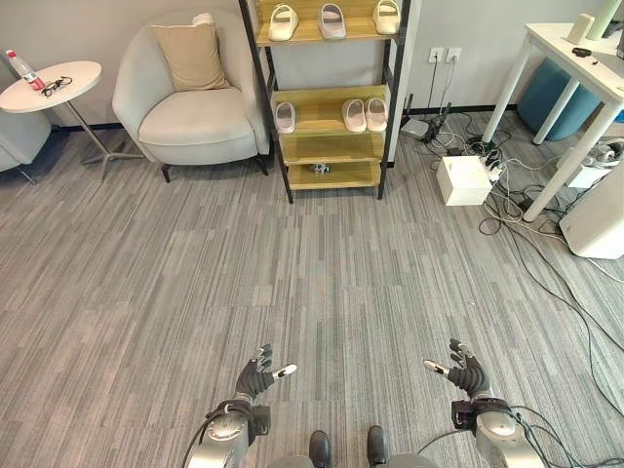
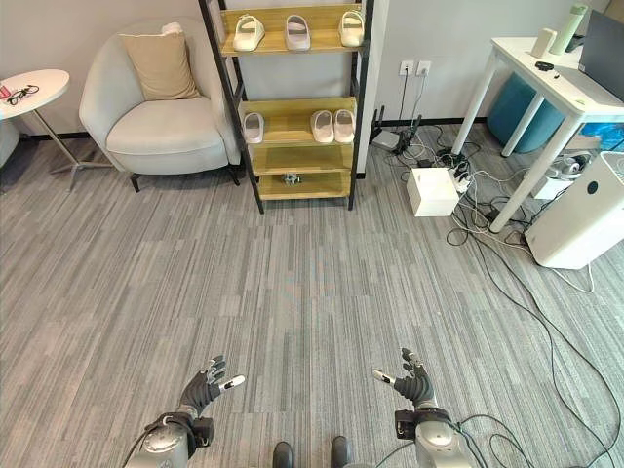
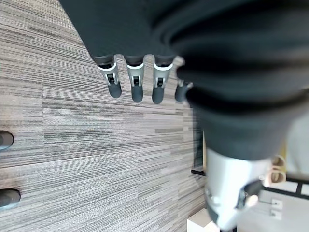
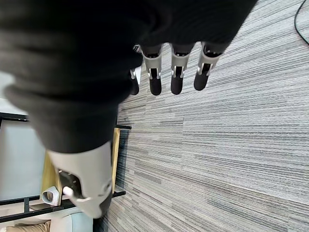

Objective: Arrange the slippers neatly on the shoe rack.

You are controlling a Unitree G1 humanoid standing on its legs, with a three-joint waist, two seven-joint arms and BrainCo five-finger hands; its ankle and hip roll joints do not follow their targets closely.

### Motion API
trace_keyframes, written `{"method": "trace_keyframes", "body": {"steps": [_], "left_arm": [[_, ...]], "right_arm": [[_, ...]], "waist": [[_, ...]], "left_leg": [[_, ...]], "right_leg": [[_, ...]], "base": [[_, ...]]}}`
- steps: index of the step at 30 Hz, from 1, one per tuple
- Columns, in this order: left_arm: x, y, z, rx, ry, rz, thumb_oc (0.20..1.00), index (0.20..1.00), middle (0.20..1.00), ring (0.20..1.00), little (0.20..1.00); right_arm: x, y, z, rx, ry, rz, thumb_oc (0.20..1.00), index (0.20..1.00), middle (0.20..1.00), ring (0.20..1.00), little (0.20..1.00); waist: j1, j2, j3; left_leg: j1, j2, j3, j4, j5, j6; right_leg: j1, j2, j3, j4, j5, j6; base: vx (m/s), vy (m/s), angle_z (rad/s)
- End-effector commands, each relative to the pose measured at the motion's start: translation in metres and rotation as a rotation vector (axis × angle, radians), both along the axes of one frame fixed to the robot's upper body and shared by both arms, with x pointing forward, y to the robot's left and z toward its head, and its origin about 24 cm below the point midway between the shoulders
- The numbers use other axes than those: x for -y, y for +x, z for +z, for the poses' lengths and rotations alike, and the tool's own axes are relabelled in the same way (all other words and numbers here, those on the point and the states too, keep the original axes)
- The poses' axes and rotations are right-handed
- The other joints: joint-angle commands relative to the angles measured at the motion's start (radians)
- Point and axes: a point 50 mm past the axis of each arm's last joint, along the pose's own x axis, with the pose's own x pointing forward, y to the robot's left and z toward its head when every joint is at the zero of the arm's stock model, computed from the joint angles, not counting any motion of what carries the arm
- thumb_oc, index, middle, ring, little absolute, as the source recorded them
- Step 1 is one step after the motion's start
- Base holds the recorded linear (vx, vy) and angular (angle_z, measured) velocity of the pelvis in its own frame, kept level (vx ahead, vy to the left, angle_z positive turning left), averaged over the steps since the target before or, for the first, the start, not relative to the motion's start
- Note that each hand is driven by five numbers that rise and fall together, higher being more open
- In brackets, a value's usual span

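A shoe rack point(image 1: 330, 97) stands at the top centre of the frame. On its top shelf there are three slippers point(image 1: 331, 19) in a row. On the middle shelf one slipper point(image 1: 285, 117) lies at the left and a pair point(image 1: 365, 114) lies at the right. An armchair point(image 1: 190, 107) with a cushion point(image 1: 191, 56) is left of the rack. At the bottom, the left hand point(image 1: 257, 375) and the right hand point(image 1: 466, 370) hover over the carpet, fingers relaxed and holding nothing.

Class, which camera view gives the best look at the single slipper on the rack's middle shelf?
The left eye view: the single slipper lies unobstructed, left of a pair of slippers on the shoe rack. The right eye view shows the same from slightly farther off. The wrist views catch only slivers of the rack.
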Motion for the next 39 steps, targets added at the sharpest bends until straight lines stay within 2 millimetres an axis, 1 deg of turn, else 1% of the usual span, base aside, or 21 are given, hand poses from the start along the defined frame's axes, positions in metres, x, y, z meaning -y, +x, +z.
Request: {"method": "trace_keyframes", "body": {"steps": [1, 10, 21, 33, 39], "left_arm": [[-0.001, 0.017, 0.012, 0.087, 0.016, -0.004, 1.0, 1.0, 1.0, 1.0, 1.0], [-0.001, 0.022, 0.017, 0.111, 0.002, 0.012, 1.0, 1.0, 1.0, 1.0, 1.0], [-0.006, 0.016, 0.016, 0.105, -0.002, 0.034, 1.0, 1.0, 1.0, 1.0, 1.0], [-0.006, 0.017, 0.018, 0.12, -0.02, 0.032, 1.0, 1.0, 1.0, 1.0, 1.0], [-0.007, 0.019, 0.019, 0.127, -0.016, 0.043, 1.0, 1.0, 1.0, 1.0, 1.0]], "right_arm": [[0.002, 0.013, 0.018, 0.104, -0.045, 0.026, 1.0, 1.0, 1.0, 1.0, 1.0], [-0.005, 0.014, 0.013, 0.086, -0.02, 0.035, 1.0, 1.0, 1.0, 1.0, 1.0], [-0.008, 0.014, 0.011, 0.066, -0.028, 0.061, 1.0, 1.0, 1.0, 1.0, 1.0], [-0.012, 0.013, 0.008, 0.055, -0.02, 0.078, 1.0, 1.0, 1.0, 1.0, 1.0], [-0.014, 0.015, 0.01, 0.067, -0.016, 0.085, 1.0, 1.0, 1.0, 1.0, 1.0]], "waist": [[-0.008, -0.038, -0.028], [-0.013, -0.041, -0.037], [-0.011, -0.043, -0.038], [-0.012, -0.044, -0.041], [-0.012, -0.043, -0.047]], "left_leg": [[0.004, 0.042, -0.018, -0.001, -0.091, -0.038], [0.018, 0.04, -0.013, -0.001, -0.098, -0.038], [0.022, 0.044, -0.012, -0.001, -0.098, -0.042], [0.031, 0.044, -0.01, -0.001, -0.103, -0.04], [0.038, 0.041, -0.011, -0.001, -0.107, -0.038]], "right_leg": [[0.028, -0.078, 0.017, 0.002, -0.119, 0.081], [0.042, -0.08, 0.016, 0.002, -0.127, 0.078], [0.049, -0.077, 0.016, 0.002, -0.132, 0.076], [0.055, -0.076, 0.019, 0.002, -0.135, 0.075], [0.063, -0.077, 0.017, 0.002, -0.137, 0.074]], "base": [[0.01, 0.004, -0.07], [0.01, -0.002, -0.04], [0.0, 0.0, 0.0], [0.0, 0.0, 0.0], [0.0, 0.0, 0.0]]}}
